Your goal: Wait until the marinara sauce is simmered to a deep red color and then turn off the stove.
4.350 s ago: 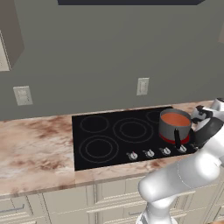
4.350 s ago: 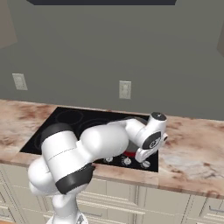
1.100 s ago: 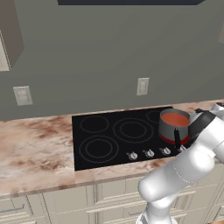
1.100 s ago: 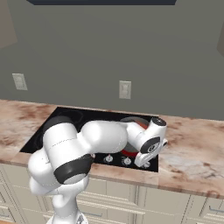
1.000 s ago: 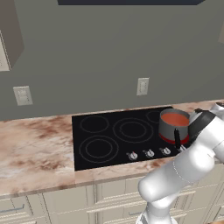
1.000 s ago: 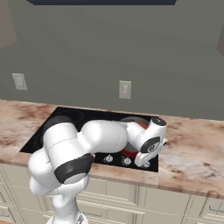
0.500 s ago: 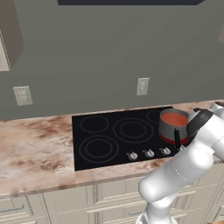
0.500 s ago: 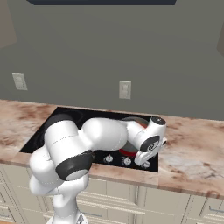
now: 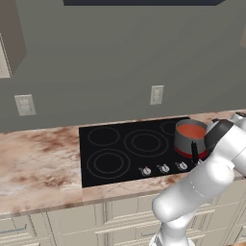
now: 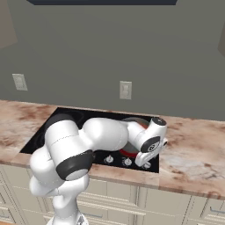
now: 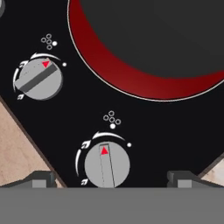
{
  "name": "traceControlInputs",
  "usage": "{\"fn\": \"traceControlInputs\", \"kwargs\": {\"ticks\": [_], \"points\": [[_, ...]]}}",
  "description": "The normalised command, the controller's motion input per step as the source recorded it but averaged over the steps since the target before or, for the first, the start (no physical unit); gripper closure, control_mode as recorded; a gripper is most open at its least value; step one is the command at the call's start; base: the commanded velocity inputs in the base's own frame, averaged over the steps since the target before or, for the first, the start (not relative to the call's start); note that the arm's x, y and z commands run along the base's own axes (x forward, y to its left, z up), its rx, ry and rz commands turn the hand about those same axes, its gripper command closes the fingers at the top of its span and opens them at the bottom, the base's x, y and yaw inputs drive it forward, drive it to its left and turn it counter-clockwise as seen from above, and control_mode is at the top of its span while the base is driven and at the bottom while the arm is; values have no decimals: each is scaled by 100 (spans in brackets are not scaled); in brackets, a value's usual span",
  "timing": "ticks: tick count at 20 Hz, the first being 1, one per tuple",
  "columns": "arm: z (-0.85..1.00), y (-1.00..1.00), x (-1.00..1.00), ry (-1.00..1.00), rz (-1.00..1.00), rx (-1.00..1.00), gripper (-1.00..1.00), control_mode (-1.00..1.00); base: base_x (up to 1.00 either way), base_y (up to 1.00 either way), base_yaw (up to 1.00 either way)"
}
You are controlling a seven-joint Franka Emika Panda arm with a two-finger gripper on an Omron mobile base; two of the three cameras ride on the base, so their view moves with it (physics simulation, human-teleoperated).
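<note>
Nearest the hand camera, the two-finger gripper [image 11: 107,178] hangs just above a small round silver knob with a red pointer [image 11: 106,165]; its two dark fingertips [image 11: 41,178] stand wide apart on either side of that knob and close on nothing. The ridge on this knob runs nearly straight up toward its white dot marks, while a second silver knob with a dark bar across it [image 11: 39,79], a little farther off to one side, sits turned at a slant. Just beyond both knobs a burner ring glowing deep red [image 11: 131,83] curves around the dark underside of the pan, so by my reading the heat is on and the shut-off has not been made. In the left base view the row of knobs lies along the front edge of the wide flat black glass cooktop [image 9: 120,153], set into the mottled pink-brown stone counter [image 9: 38,163], and the grey metal saucepan with the black handle [image 9: 190,139] stands on the burner at the cooktop's right end, just beside the arm's wrist. The smooth marinara sauce [image 9: 192,130] fills it with a flat orange-red surface; I cannot tell whether that counts as deep red yet. Judging from this, the approach looks done, and what remains is closing on the knob and turning it off, if it governs the lit burner.
</note>
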Motion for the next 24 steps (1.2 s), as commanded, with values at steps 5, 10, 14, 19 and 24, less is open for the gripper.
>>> {"fn": "traceControlInputs", "kwargs": {"ticks": [5,10,14,19,24], "points": [[-9,0,1,0,0,0,-100,-100,0,0,0],[-7,0,2,0,0,0,-100,-100,0,0,0],[-6,0,3,0,0,0,-100,-100,0,0,0],[-12,0,1,0,0,0,-100,-100,0,0,0],[-12,0,0,0,0,0,-100,-100,0,0,0]]}}
